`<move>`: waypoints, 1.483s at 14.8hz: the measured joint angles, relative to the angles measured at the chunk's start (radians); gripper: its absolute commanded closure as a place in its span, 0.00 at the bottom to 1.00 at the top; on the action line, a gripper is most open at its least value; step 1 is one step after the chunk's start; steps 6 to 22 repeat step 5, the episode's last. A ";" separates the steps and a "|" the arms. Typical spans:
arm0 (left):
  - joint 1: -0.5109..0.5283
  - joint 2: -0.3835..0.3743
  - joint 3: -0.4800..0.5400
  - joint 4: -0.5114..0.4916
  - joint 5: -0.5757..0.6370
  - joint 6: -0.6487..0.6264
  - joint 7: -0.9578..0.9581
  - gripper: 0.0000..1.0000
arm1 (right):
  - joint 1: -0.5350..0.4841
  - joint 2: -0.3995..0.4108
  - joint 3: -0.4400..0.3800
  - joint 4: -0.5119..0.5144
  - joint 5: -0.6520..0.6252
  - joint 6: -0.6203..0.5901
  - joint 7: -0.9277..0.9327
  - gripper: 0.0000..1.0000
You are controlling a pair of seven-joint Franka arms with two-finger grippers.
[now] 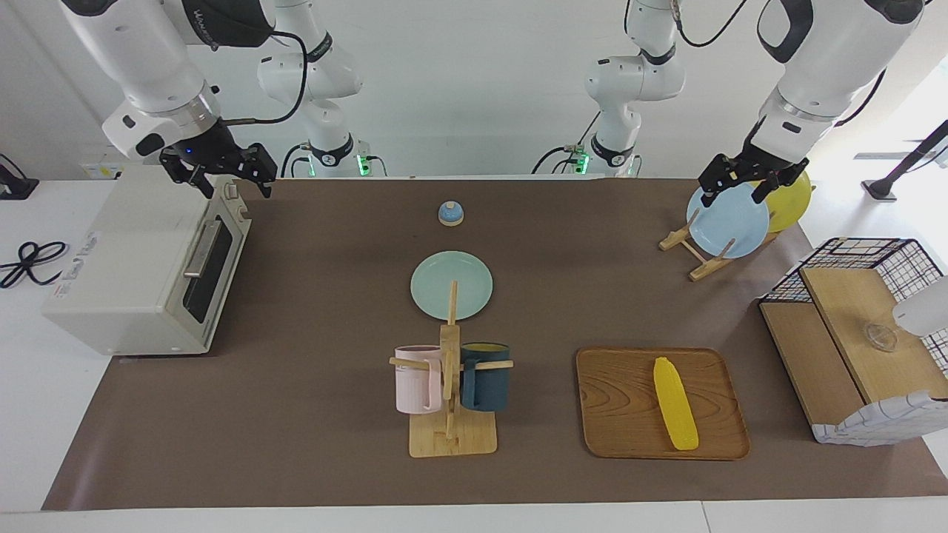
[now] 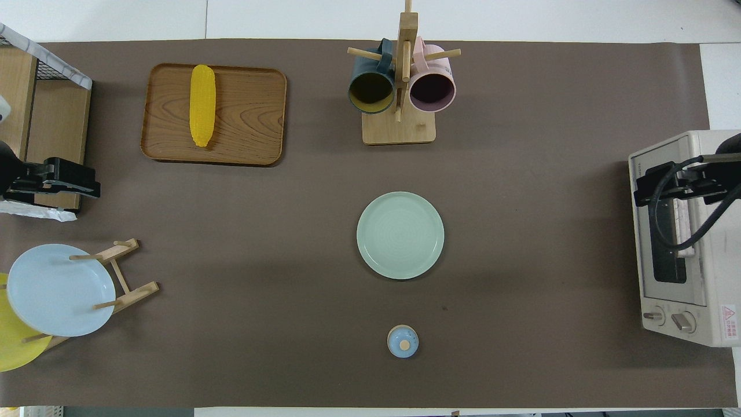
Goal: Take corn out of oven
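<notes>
Corn (image 1: 675,403) on tray (image 1: 622,414), oven (image 1: 141,266) door closed at mat's edge

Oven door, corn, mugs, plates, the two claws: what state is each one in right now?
oven: door shut.
corn: lying on the wooden tray, out of the oven.
mugs: hung on their rack.
blue plate: upright in its stand.
green plate: flat, bare.
right gripper: open, over the oven.
left gripper: open, between the tray and the blue plate.
</notes>
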 measured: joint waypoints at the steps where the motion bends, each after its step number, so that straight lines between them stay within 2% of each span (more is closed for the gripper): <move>1: 0.000 0.001 0.000 0.001 0.000 0.000 0.000 0.00 | 0.000 0.000 0.000 0.000 0.000 0.000 0.000 0.00; 22: 0.000 0.001 0.000 0.019 -0.001 0.000 0.000 0.00 | 0.000 0.000 0.000 0.000 0.000 0.002 0.000 0.00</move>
